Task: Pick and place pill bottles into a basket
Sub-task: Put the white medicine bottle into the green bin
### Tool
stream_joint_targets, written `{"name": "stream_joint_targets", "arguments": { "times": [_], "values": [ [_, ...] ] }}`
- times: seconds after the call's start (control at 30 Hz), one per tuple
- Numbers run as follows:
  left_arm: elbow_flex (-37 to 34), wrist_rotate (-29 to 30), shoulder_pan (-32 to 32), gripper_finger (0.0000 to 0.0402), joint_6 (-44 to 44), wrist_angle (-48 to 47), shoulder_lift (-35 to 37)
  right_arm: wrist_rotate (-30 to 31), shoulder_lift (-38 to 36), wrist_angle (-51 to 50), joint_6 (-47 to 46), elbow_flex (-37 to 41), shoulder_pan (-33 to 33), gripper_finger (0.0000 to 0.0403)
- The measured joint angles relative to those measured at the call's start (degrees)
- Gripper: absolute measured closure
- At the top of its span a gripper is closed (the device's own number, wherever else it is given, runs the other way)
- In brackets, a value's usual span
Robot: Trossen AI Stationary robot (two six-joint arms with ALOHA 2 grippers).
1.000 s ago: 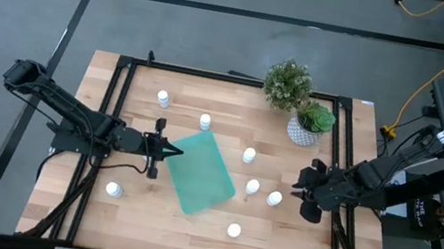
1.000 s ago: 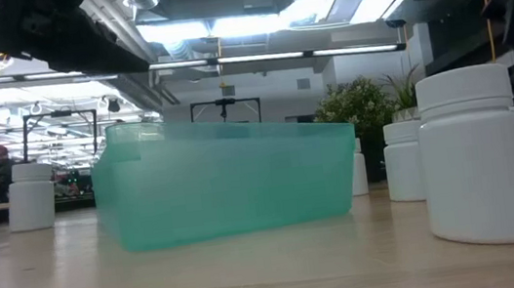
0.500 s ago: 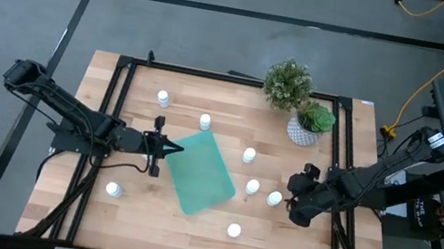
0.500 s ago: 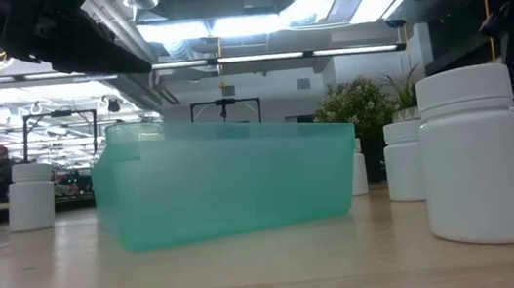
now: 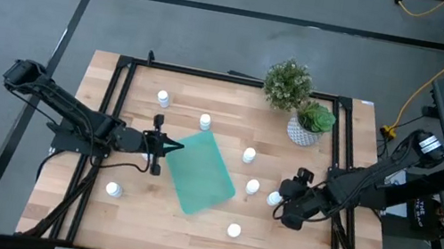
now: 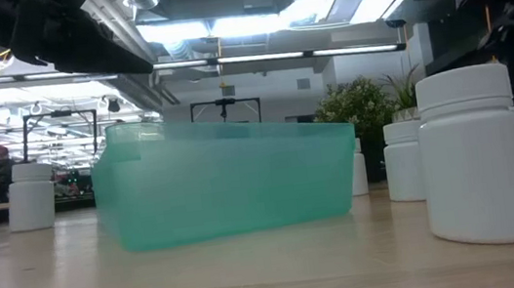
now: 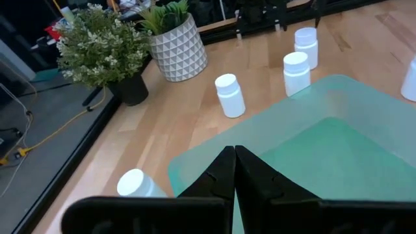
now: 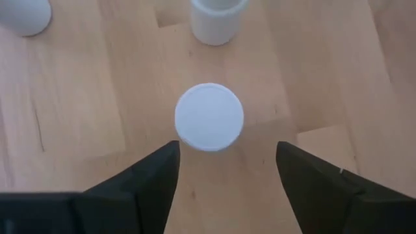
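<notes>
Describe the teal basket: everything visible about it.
The basket is a shallow rectangular tray of translucent teal plastic with rounded corners and low walls. It sits flat on the wooden table, turned at an angle to the table's edges, and looks empty: no pill bottles are inside. The shut left gripper sits at its corner on the left arm's side, its tips over the rim; whether they touch it is unclear.

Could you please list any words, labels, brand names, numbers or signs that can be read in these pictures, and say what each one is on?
None can be read.
The pill bottles show plain white sides and caps.
The basket and the plant pot bear no lettering.
Anything in the room beyond the table is too small to read.
</notes>
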State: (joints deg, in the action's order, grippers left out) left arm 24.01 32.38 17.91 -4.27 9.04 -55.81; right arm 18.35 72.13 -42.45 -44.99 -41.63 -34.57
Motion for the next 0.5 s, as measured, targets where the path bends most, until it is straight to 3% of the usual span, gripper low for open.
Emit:
{"name": "stream_joint_targets", "arguments": {
  "times": [0.5],
  "values": [
    [0.0,0.0,0.0,0.0397,0.0,0.0,0.0,0.0,0.2,6.7,-1.3,0.0,0.0,0.0146]
  ]
}}
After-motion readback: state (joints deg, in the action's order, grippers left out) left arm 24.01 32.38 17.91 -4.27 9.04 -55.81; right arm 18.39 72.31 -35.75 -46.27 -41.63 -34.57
